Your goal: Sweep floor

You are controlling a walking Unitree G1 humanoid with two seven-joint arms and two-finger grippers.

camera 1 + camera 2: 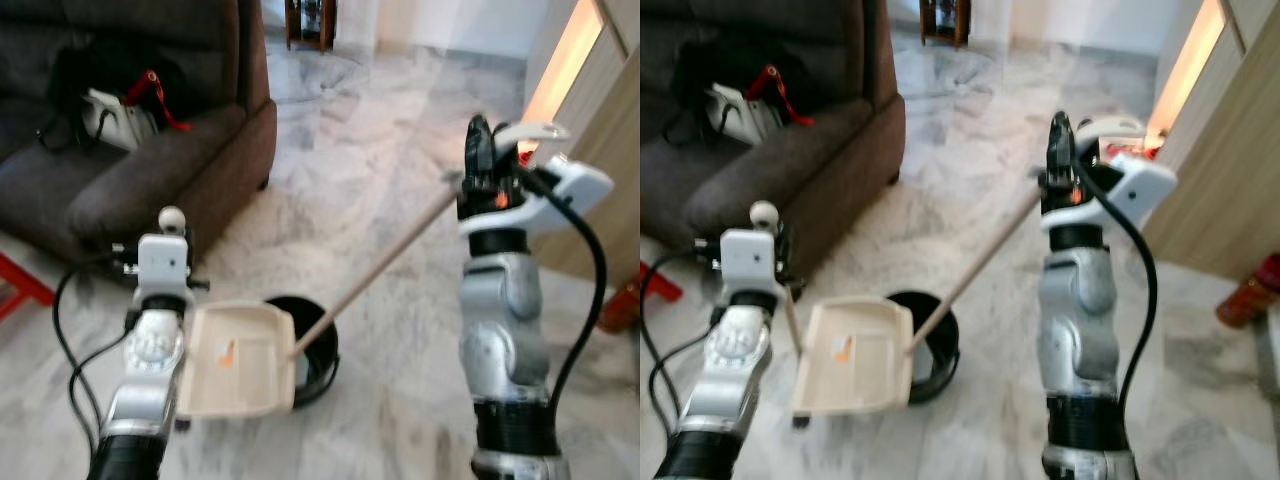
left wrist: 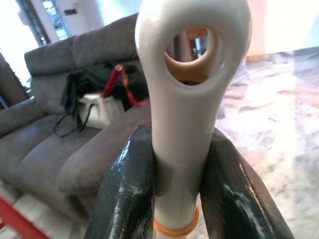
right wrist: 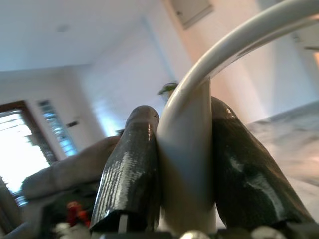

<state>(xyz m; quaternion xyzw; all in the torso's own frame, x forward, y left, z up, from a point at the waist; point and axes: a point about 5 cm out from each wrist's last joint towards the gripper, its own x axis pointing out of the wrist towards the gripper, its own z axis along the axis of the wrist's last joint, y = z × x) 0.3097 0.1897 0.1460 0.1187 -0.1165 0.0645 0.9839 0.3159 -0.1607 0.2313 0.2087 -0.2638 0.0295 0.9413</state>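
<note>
My left gripper (image 1: 171, 234) is shut on the white holed end (image 2: 187, 99) of the broom's handle, its black fingers (image 2: 127, 194) pressed to both sides. A cream dustpan hangs low in front of me with a small orange scrap (image 1: 228, 352) inside. My right gripper (image 1: 479, 150) is raised at the right, shut on the dustpan's white curved grip (image 3: 187, 149). The dustpan's pale stick (image 1: 385, 270) slants down and left to the pan's edge, right beside a black bucket on the floor.
A dark grey sofa (image 1: 130, 150) with a black-and-white bag (image 1: 110, 110) stands at the left. A red frame (image 1: 20, 285) is at the far left, a wooden cabinet (image 1: 610, 150) and a red object (image 1: 625, 300) at the right. Marble floor (image 1: 360, 150) stretches ahead.
</note>
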